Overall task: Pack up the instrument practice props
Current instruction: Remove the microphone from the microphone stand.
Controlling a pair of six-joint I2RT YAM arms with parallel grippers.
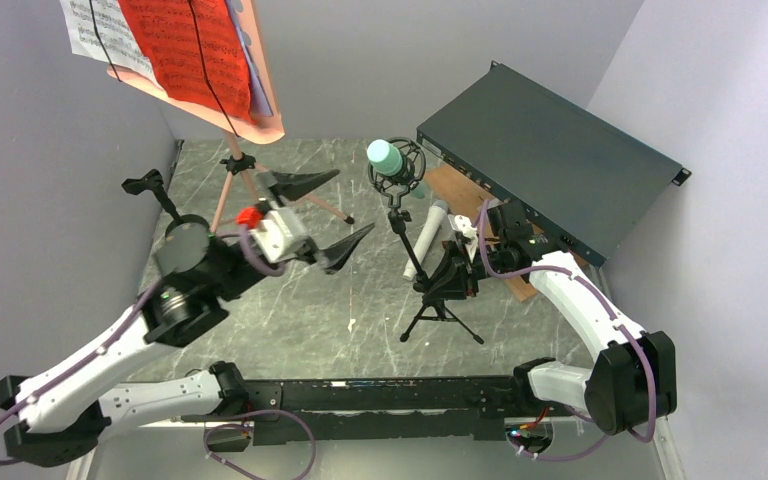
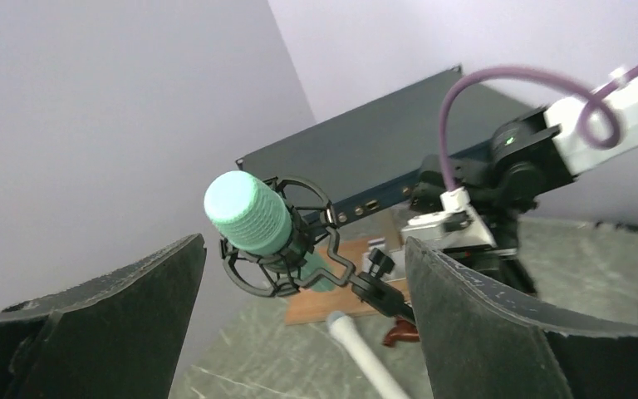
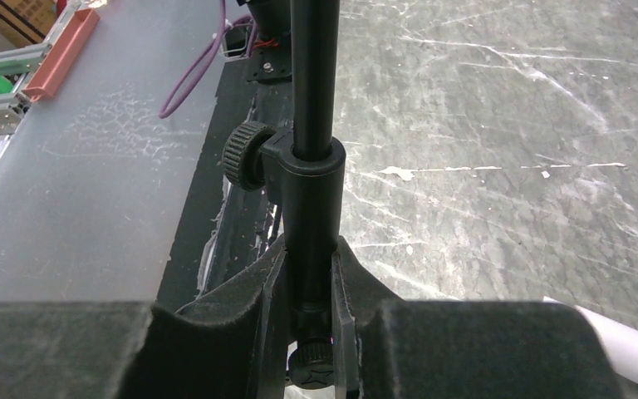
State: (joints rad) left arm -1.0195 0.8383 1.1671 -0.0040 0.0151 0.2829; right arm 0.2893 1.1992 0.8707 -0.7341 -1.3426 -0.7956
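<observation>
Green microphone is sitting in its black mount — right gripper clamping the mount's pole, left gripper gaping toward it — probably needing to close around it next.

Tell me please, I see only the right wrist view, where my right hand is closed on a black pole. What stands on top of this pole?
Observer: It is the pole of the black microphone stand. A green microphone sits in the round mount at its top.
Operator: Where is my left hand?
Observer: The left hand is open in the air, to the left of the green microphone, and it holds nothing.
Operator: Are the music pages packed already?
Observer: No. The red page is on the pink music stand, at the far left of the table.
</observation>
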